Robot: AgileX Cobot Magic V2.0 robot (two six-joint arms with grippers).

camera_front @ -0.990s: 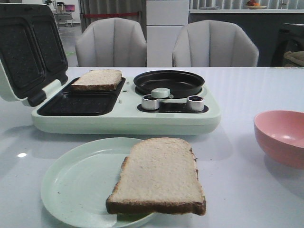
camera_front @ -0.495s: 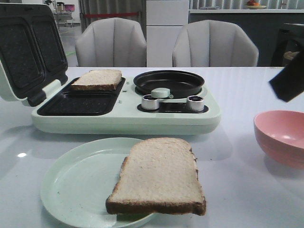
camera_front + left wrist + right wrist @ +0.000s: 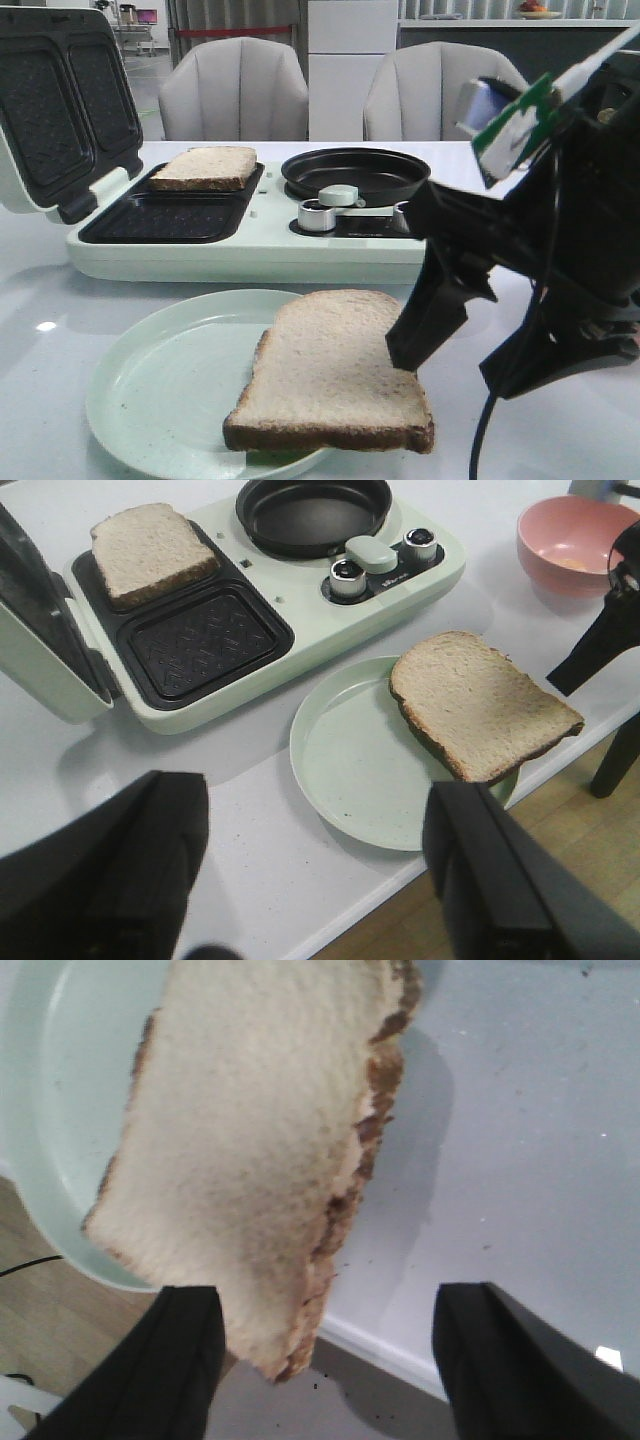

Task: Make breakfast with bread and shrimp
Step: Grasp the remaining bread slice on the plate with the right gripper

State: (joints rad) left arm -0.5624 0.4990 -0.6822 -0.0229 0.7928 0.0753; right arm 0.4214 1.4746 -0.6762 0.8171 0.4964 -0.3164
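White table (image 3: pixel 520 200): glossy, faintly speckled. Carried directly on it: a pale green breakfast appliance (image 3: pixel 260 255), lid raised, set beyond the right gripper (image 3: pixel 470 350); a pale green plate (image 3: pixel 150 390), placed just left of that gripper; a pink bowl (image 3: pixel 575 540), seen past the gripper in the left wrist view.

Dining room: padded chairs (image 3: pixel 235 90) behind a white table (image 3: pixel 520 180).
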